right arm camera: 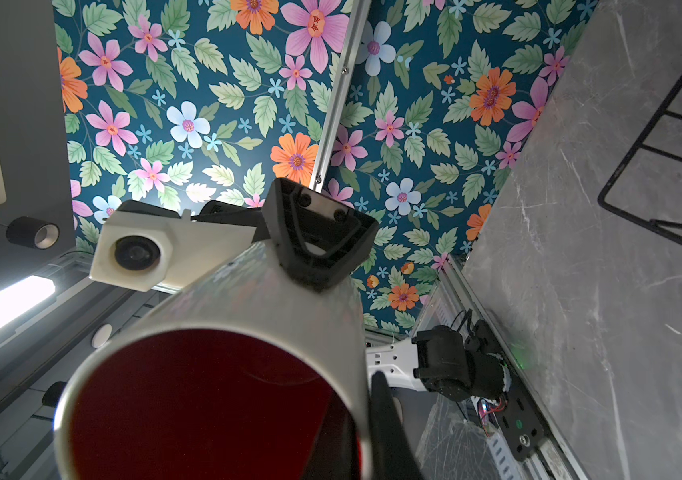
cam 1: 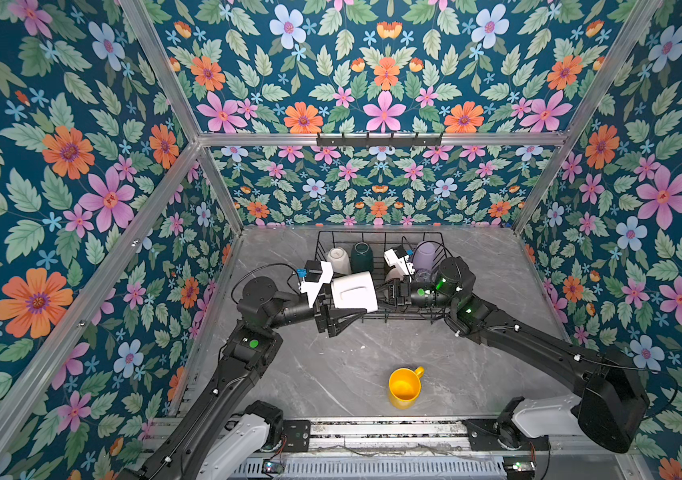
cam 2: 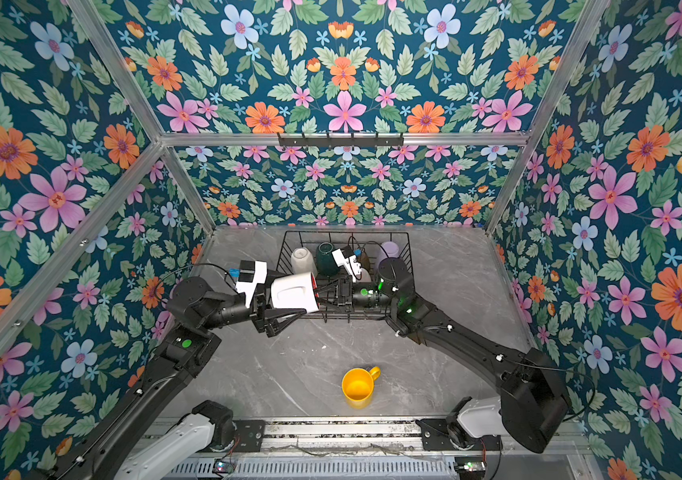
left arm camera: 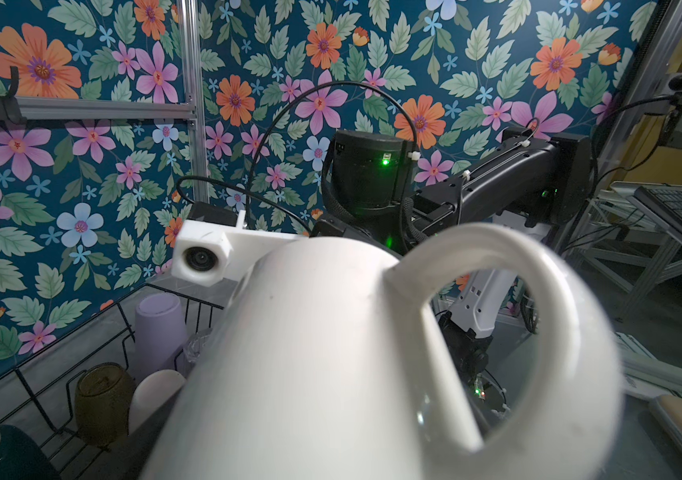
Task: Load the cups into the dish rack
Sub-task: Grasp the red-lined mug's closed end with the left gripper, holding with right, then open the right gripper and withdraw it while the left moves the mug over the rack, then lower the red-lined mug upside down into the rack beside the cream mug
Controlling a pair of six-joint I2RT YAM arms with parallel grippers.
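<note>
Six cups sit in the rack (cam 1: pixel 377 253), as far as you can count: white mug (cam 1: pixel 338 259), green mug (cam 1: pixel 361 255), lilac tumbler (cam 1: pixel 424 254), amber glass (left arm camera: pixel 102 399), pink mug (left arm camera: pixel 155 395) and what looks like the clear glass (left arm camera: pixel 200 345). The seventh, the red-lined mug (cam 1: pixel 356 293), hangs on its side over the rack's near edge. Your left pincer (cam 1: pixel 333 301) is spread wide around its body, fingers against it. Your right pincer (cam 1: pixel 385 293) is pressed together at the rim, seemingly pinching the wall. Left to do: set this mug in, then fetch the yellow mug (cam 1: pixel 405 388), upright and well apart on the counter (cam 1: pixel 322 365). The mugs are smooth, rounded and glossy, the amber glass is textured, the rack is thin black wire, and the counter is grey and veined like marble.
</note>
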